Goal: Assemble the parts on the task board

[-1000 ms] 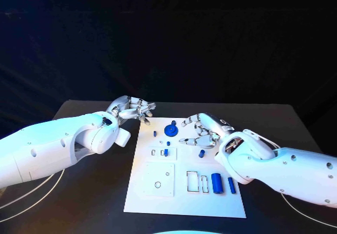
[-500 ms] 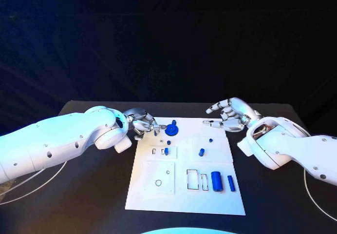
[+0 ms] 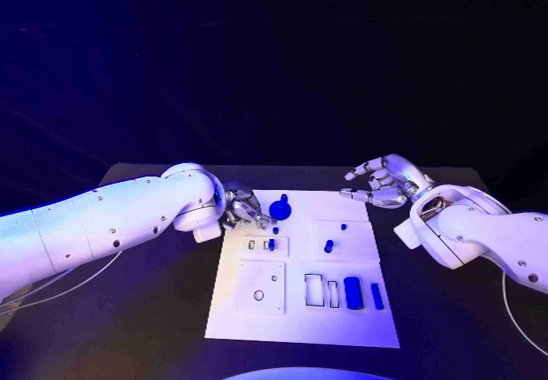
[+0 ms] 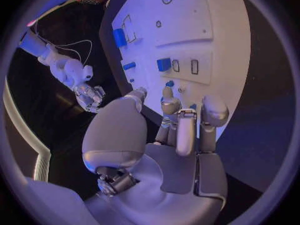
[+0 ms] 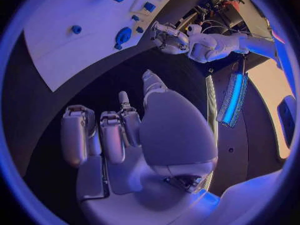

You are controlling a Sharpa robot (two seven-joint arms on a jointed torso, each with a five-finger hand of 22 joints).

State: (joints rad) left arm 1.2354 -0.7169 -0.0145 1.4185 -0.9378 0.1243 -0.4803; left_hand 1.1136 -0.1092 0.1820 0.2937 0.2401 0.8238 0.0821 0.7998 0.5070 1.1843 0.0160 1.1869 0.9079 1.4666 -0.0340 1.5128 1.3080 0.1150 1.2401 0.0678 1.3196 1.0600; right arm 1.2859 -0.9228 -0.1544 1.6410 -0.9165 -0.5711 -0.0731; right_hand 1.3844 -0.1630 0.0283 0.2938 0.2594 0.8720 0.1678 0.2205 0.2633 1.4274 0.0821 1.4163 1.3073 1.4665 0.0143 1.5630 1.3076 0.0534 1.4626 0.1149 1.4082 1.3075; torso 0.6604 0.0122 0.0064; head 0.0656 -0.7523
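Left hand (image 3: 243, 210) empty, fingers parted, beside blue part (image 3: 279, 210), right hand (image 3: 385, 183) curled, empty, apart

Left arm reaching in, left robot hand (image 3: 245, 210) low over the far-left part of the task board (image 3: 299, 317), fingers curled inward, nothing visibly held. Right arm bent at the right side, right robot hand (image 3: 382, 184) raised beyond the board's far-right corner, fingers partly curled, apart, empty.
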